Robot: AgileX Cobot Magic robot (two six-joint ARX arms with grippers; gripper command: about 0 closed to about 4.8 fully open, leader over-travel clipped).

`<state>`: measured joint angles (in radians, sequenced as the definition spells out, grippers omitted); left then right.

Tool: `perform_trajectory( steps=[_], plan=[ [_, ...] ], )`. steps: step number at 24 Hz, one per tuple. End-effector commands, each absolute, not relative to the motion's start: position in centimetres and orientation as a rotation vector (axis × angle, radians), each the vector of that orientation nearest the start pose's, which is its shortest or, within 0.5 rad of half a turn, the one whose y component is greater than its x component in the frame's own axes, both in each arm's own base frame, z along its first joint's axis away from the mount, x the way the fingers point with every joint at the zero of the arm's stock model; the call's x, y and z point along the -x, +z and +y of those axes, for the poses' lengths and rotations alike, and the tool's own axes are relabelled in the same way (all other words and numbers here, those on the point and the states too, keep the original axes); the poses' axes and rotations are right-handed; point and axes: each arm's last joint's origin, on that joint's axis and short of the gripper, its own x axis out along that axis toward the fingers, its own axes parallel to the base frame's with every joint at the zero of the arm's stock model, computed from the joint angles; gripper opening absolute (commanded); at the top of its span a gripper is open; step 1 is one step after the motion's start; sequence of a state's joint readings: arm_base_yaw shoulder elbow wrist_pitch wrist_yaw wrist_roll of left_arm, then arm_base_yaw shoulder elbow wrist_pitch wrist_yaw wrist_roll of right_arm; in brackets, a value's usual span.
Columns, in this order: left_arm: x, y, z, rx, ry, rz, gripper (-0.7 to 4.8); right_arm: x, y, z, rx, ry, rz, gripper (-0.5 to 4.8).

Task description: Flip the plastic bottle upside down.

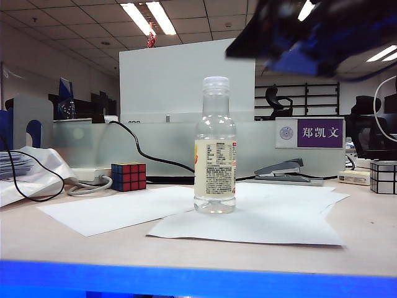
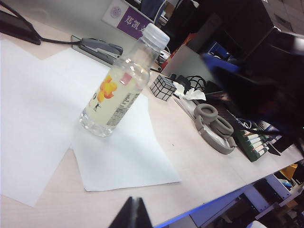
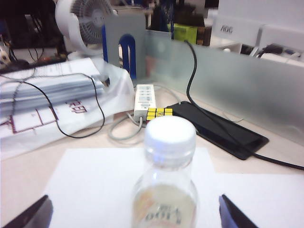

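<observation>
- Pale wood-toned desk (image 1: 372, 236) carries overlapping white paper sheets (image 1: 260, 226); the plastic bottle (image 1: 214, 146) stands upright on them near the middle, cap on top
- Rubik's cube (image 1: 128, 176) sits to the left, further back, beside a white power strip (image 3: 142, 100) and looping cables; a stapler (image 1: 280, 168) and a mirror cube (image 1: 383, 177) lie to the right
- Frosted divider with a purple nameplate (image 1: 319, 133) closes off the far edge; office ceiling lights and chairs beyond
- Right gripper (image 3: 135, 213) is still short of the bottle, released, its fingers spread wide but not yet around the cap, touching nothing
- Left gripper (image 2: 132, 214) is clenched on nothing, on the near side, well apart from the bottle
</observation>
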<state>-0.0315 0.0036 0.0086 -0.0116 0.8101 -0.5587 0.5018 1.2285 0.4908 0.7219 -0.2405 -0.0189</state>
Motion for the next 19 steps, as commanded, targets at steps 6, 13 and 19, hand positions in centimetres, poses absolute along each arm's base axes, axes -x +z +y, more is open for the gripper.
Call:
perform_trajectory(
  steps=[6, 13, 19],
  plan=[
    [-8.7, 16.7, -2.4, 0.555, -0.843, 0.248, -0.05, -26.5, 21.8, 15.3, 0.031, 0.704, 0.032, 4.79],
    [-8.7, 16.9, -2.4, 0.554, -0.84, 0.234, -0.04, -27.2, 20.9, 15.5, 0.021, 0.682, 0.054, 4.79],
    [-8.7, 17.1, -2.4, 0.544, -0.851, 0.213, -0.05, -28.0, 20.2, 16.2, -0.031, 0.69, 0.07, 4.79]
  ],
)
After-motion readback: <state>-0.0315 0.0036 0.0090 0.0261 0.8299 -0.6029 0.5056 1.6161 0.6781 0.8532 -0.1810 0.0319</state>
